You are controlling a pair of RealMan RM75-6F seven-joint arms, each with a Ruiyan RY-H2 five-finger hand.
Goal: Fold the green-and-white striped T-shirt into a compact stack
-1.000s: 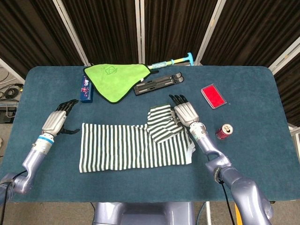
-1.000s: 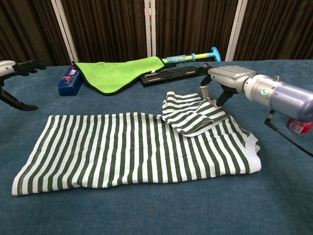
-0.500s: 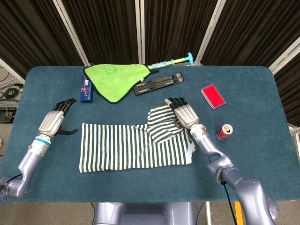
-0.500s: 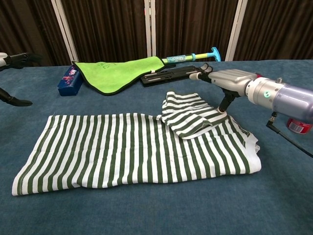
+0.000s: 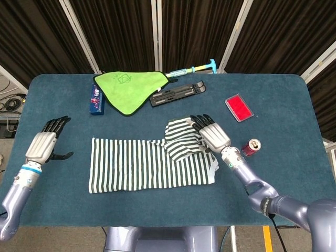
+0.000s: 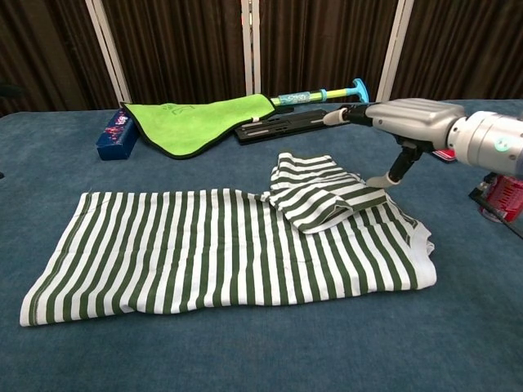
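The green-and-white striped T-shirt [image 5: 152,163] [image 6: 221,245] lies flat across the middle of the blue table, with a sleeve folded in over its right part [image 5: 181,137] [image 6: 320,196]. My right hand [image 5: 212,135] [image 6: 406,124] hovers open just above the shirt's right edge, fingers spread, holding nothing. My left hand [image 5: 43,145] is open and well left of the shirt, above the table; the chest view does not show it.
At the back lie a lime green cloth [image 5: 128,86] [image 6: 196,122], a blue box [image 5: 95,100] [image 6: 114,133], a black bar tool [image 5: 176,93] and a teal-handled tool [image 5: 194,68]. A red case [image 5: 239,107] and a red can [image 5: 251,147] sit right of the shirt.
My right hand has let go of the folded sleeve and drawn back to the right and up. My left hand has moved further left, away from the shirt.
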